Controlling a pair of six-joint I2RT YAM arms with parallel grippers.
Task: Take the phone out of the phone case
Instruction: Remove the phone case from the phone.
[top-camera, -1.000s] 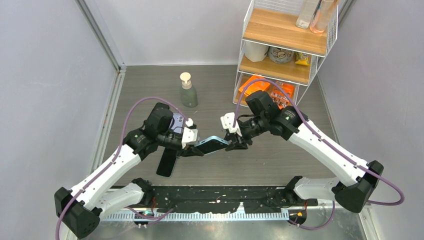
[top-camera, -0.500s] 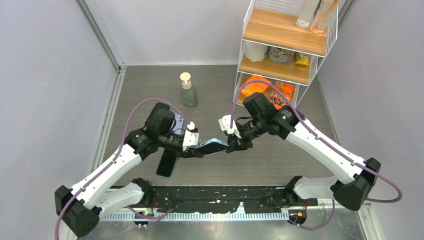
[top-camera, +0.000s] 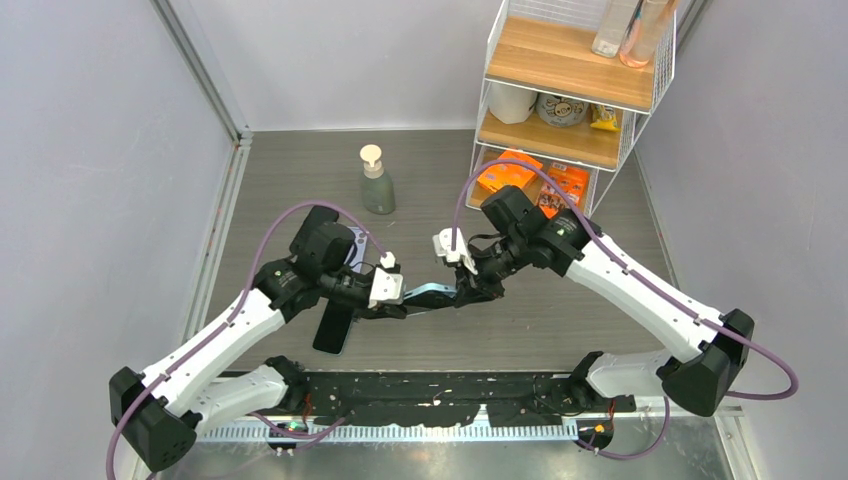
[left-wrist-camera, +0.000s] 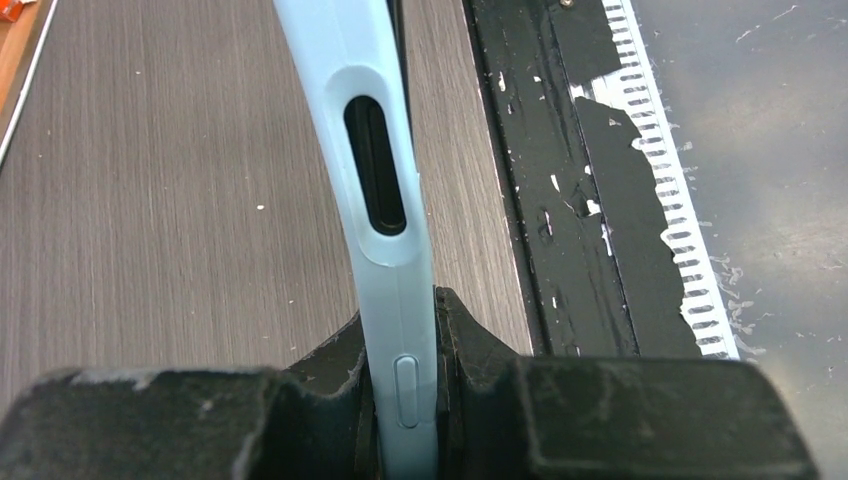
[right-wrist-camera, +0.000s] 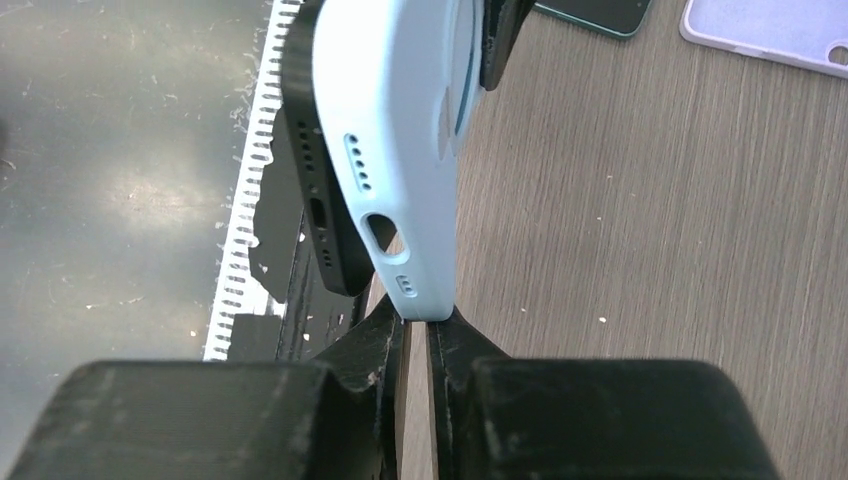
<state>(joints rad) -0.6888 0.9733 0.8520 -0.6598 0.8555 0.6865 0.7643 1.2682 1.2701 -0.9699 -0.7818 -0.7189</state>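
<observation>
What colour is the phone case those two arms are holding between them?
The phone case is pale blue, clearest in the right wrist view.

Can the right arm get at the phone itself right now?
Likely yes, once it lets go: the right pincer is shut on the case, and the bottom end of the phone sits bare right beside it.

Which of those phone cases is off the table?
The light blue case, held between the left gripper and the right gripper; the lilac case lies flat on the table.
</observation>
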